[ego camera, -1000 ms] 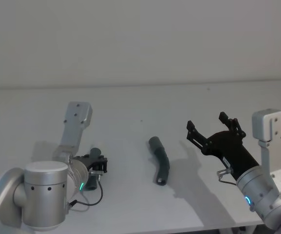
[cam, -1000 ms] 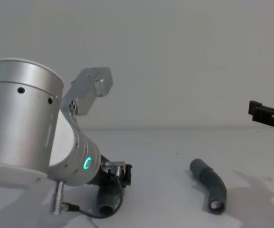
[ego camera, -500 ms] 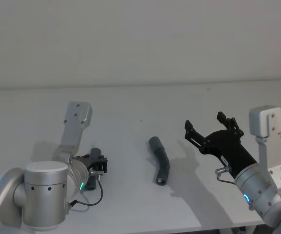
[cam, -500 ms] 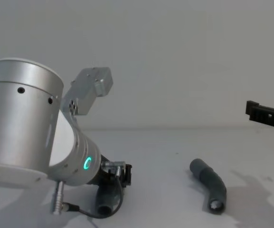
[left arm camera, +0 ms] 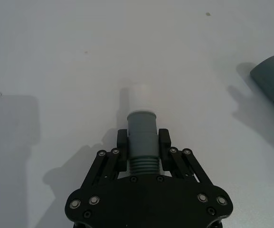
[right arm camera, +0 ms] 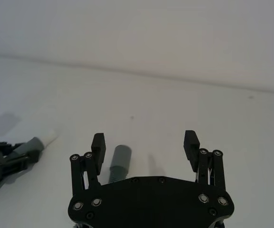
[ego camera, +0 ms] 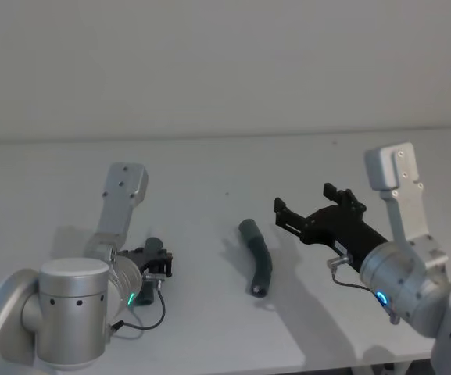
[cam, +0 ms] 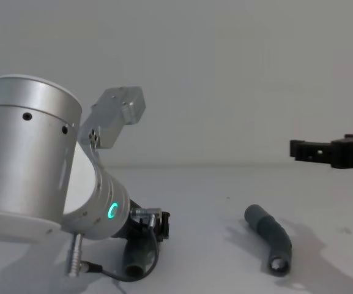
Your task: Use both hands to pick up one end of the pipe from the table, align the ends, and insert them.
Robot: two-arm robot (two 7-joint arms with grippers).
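- On my left side, low near the table (ego camera: pixel 209 164), my left gripper (left arm camera: pixel 143 141) is clamped on one hose piece (left arm camera: pixel 143 153). Its fingers (left arm camera: pixel 121 142) squeeze the smooth cuff (left arm camera: pixel 141 126) just in front of the ribs, and the white spigot (left arm camera: pixel 139 97) pokes out in front, clear of them.
- Whether that piece rests on the table or hangs just above it, I cannot tell.
- Toward the middle of the table lies the other hose piece (ego camera: pixel 258 262), bent and untouched, its open end (cam: pixel 278 263) facing me.
- My right gripper (right arm camera: pixel 144 142) hovers above the table just to that piece's right, jaws spread wide, holding nothing.
- I judge the hose light and bendy: the ribs will give under a squeeze, and the curved body may roll or swing if nudged on one side.
- The cuff looks smooth and stiffer, so probably slippery. I would grip the ribs right behind it, leaving the mouth free for the spigot.
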